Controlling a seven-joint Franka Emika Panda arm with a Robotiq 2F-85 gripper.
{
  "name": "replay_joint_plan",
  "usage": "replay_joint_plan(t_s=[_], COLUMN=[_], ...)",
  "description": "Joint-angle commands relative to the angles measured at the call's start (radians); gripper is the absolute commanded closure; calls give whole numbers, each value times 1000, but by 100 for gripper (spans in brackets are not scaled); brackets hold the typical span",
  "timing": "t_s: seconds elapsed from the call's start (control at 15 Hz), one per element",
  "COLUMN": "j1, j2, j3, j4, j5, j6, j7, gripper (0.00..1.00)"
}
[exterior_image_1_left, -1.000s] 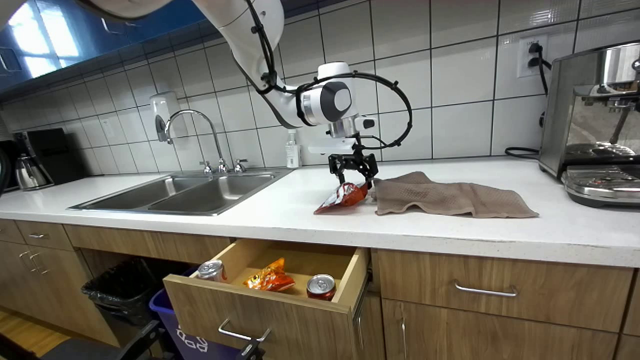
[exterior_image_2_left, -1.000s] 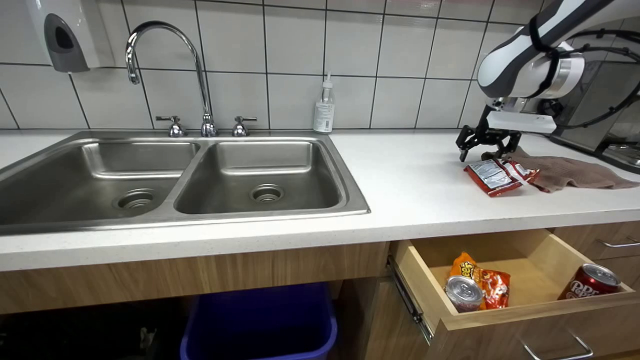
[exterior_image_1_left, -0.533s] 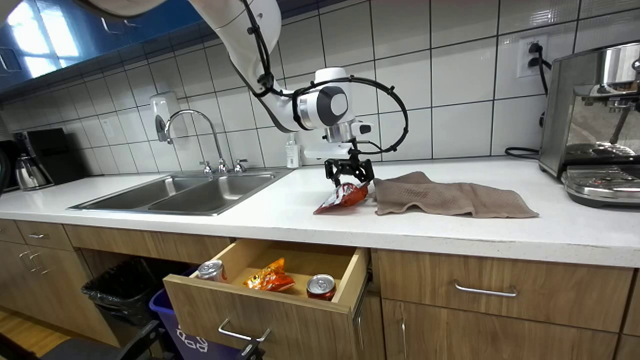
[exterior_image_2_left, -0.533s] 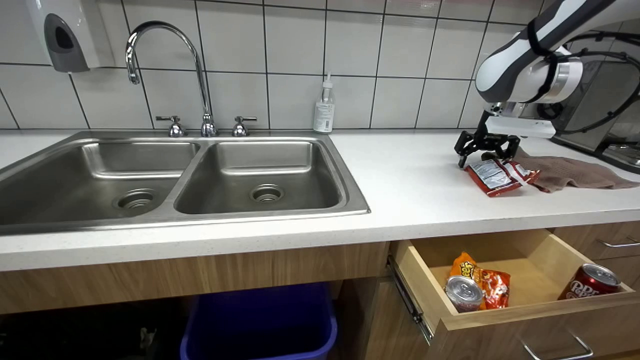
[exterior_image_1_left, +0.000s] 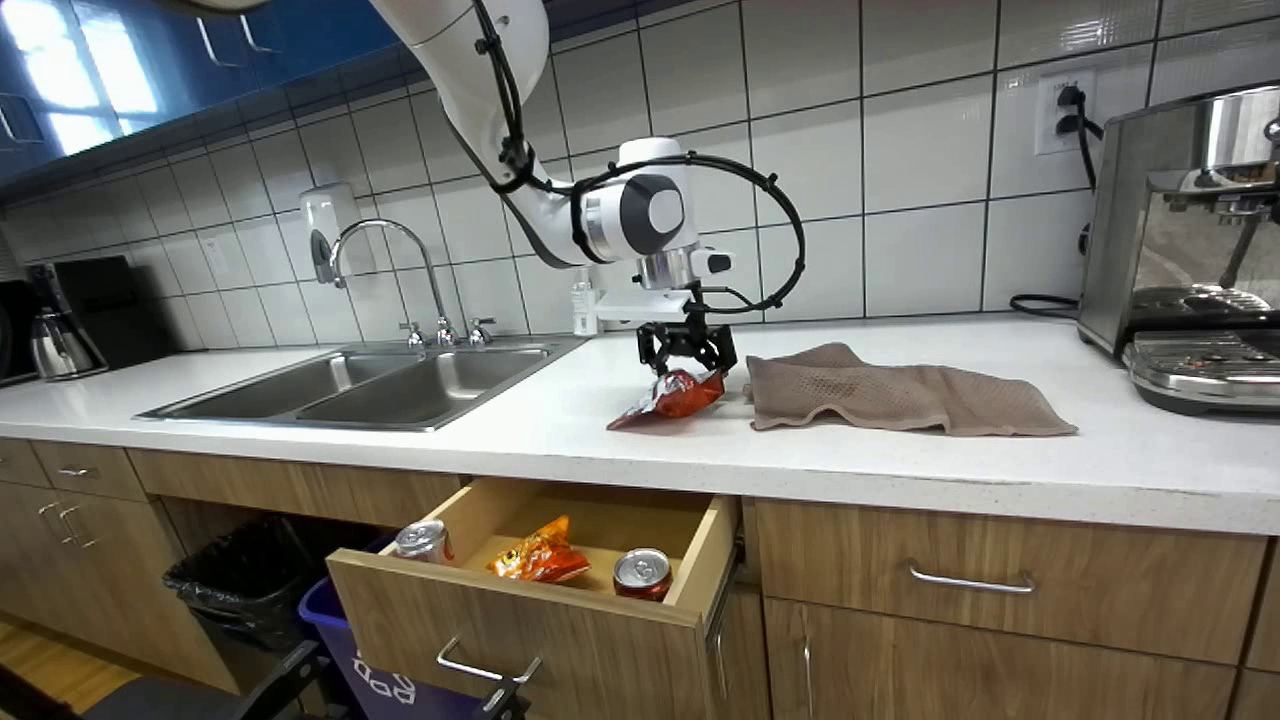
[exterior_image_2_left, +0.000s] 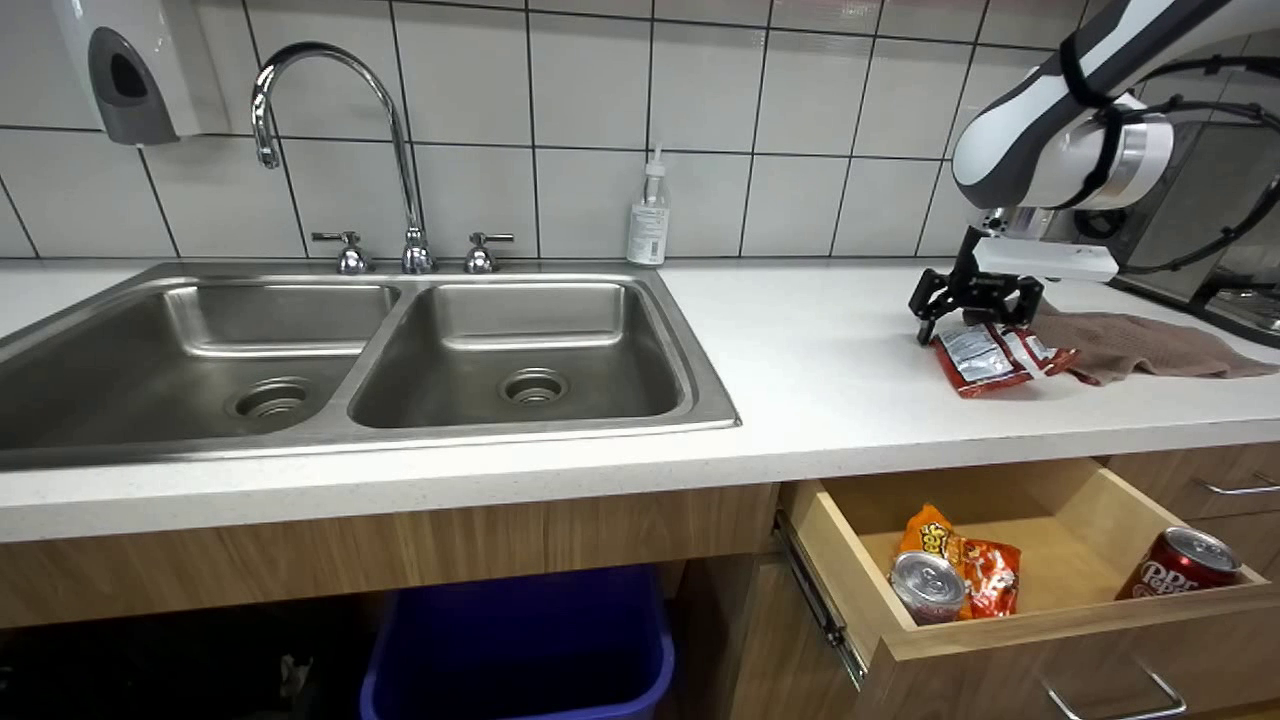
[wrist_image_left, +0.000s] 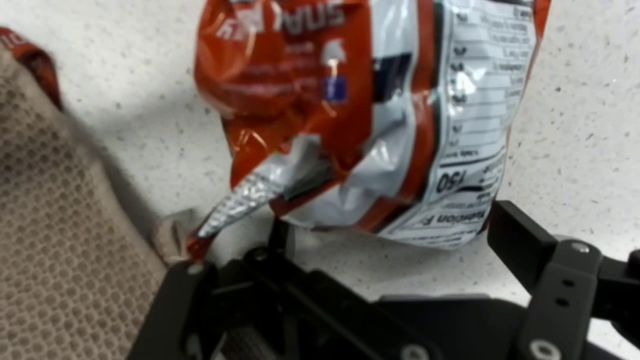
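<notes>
wrist view: the red-and-silver snack packet (wrist_image_left: 340, 120) is seen at upper middle of the frame; its weight is presumably borne by the table (wrist_image_left: 590, 150), since the fingers (wrist_image_left: 520, 240) are parted near its lower edge.

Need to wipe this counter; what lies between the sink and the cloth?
A red snack bag, at the open jaws, nearer the cloth, in both exterior views.

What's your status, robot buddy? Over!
Gripper open, jaws apart. Red snack bag on the counter, one end at the jaws. Brown cloth close alongside, might get in the way.
</notes>
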Motion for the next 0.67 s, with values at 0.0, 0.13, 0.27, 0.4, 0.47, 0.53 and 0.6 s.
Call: replay_joint_plan(t_s=[0.0,0.13,0.27,0.4,0.47,0.53,0.6], j1=[17,24,30,35,37,40,41], j2=[-76,-97,-119,-142,-152,-163,-175], j3=[-4,-5,-4,-5,-4,-4,-4], j4=[-101,-137,-175,-218,-237,-258,-280], j5=[3,1,1,0,0,0,1], j6=[25,34,46,61,69,77,85], j7=[24,25,24,25,25,25,25], gripper=[0,0,0,0,0,0,0])
